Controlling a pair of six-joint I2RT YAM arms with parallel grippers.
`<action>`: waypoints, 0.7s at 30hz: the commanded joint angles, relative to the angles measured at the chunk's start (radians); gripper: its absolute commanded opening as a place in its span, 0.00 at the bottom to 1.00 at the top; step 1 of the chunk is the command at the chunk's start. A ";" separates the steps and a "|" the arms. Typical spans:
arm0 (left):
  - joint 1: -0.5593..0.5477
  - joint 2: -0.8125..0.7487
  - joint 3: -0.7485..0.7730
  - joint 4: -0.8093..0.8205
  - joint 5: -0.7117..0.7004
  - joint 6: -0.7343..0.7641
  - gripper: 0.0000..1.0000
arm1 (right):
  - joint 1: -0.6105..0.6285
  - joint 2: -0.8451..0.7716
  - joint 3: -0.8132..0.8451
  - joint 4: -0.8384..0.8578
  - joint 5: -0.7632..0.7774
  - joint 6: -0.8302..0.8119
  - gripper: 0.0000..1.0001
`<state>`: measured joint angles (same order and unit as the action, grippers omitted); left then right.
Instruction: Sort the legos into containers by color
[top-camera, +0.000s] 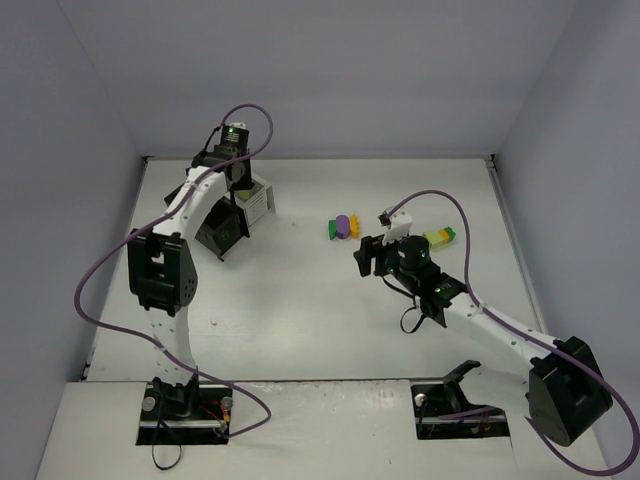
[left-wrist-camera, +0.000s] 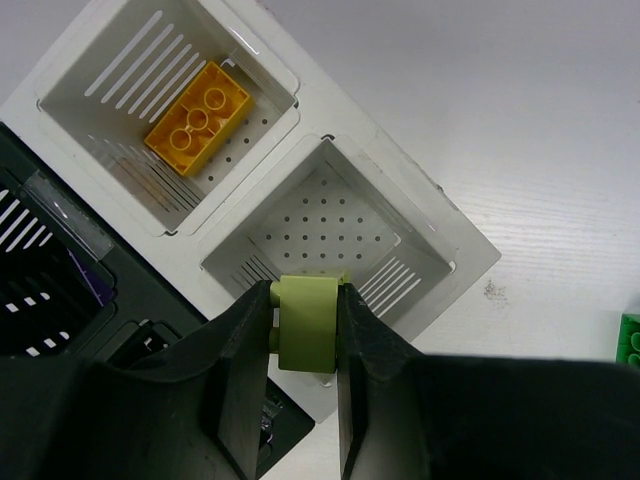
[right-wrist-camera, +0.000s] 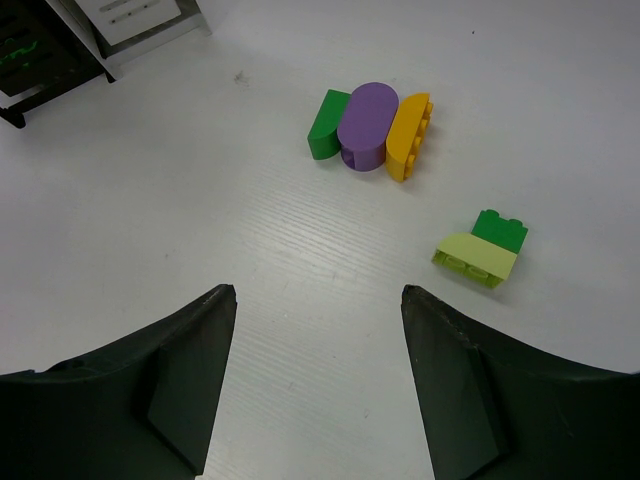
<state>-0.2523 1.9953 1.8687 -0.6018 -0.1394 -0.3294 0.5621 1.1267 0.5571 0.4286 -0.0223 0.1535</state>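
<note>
Legos check, two arms. Left end effector (left-wrist-camera: 305, 296) is clamped shut on a lime-green brick (left-wrist-camera: 306, 330), hanging above the containers (top-camera: 225, 235), over the near rim of a white bin (left-wrist-camera: 335, 215). The neighbouring white bin (left-wrist-camera: 110, 65) has an orange-yellow brick (left-wrist-camera: 197, 117) lying in it, and the black bins (left-wrist-camera: 45, 290) sit to the left in that wrist view. Right end effector (right-wrist-camera: 318, 296) stands with jaws spread, gripping nothing, above the table (right-wrist-camera: 200, 220). Ahead of it I see a dark green brick (right-wrist-camera: 324, 125), a purple brick (right-wrist-camera: 367, 125) and a second orange-yellow brick (right-wrist-camera: 408, 137) touching in a row. Near them but apart, a second lime-green brick (right-wrist-camera: 475, 258) touches a second dark green brick (right-wrist-camera: 500, 230).
</note>
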 joint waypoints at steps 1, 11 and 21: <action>-0.002 -0.018 0.055 0.025 0.004 0.021 0.11 | -0.004 -0.004 0.036 0.047 0.015 0.003 0.63; -0.002 -0.001 0.084 0.005 0.012 0.047 0.11 | -0.004 -0.002 0.038 0.045 0.015 0.003 0.64; -0.001 0.033 0.124 -0.012 0.015 0.047 0.35 | -0.002 0.005 0.041 0.042 0.015 0.001 0.64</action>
<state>-0.2523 2.0506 1.9358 -0.6147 -0.1265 -0.2913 0.5621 1.1271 0.5571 0.4263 -0.0223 0.1535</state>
